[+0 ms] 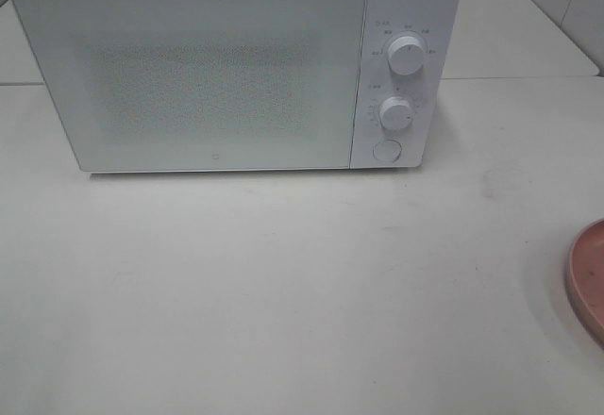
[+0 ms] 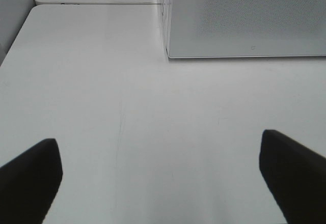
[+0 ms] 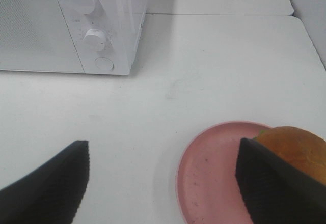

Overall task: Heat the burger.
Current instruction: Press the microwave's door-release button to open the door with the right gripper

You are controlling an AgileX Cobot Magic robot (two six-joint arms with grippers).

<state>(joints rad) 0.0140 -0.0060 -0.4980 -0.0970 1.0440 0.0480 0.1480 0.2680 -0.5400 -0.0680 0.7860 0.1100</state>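
Two end effectors stand spread wide with nothing in their grip. The left end effector (image 2: pixel 158 147) hangs over bare bench (image 2: pixel 153 96) just off a front corner of the microwave (image 2: pixel 244 15), where the bench's side edge and a seam to a second top show. The right end effector (image 3: pixel 163 150) hangs by the pink plate (image 3: pixel 214 178). The burger (image 3: pixel 298 145) sits on that plate. Only its golden bun shows, half hidden by one finger (image 3: pixel 270 183) and cut off by the frame, so whether they touch cannot be told. In the high view much open bench lies before the closed microwave door (image 1: pixel 198 75), and only a sliver of the plate shows at the right border.
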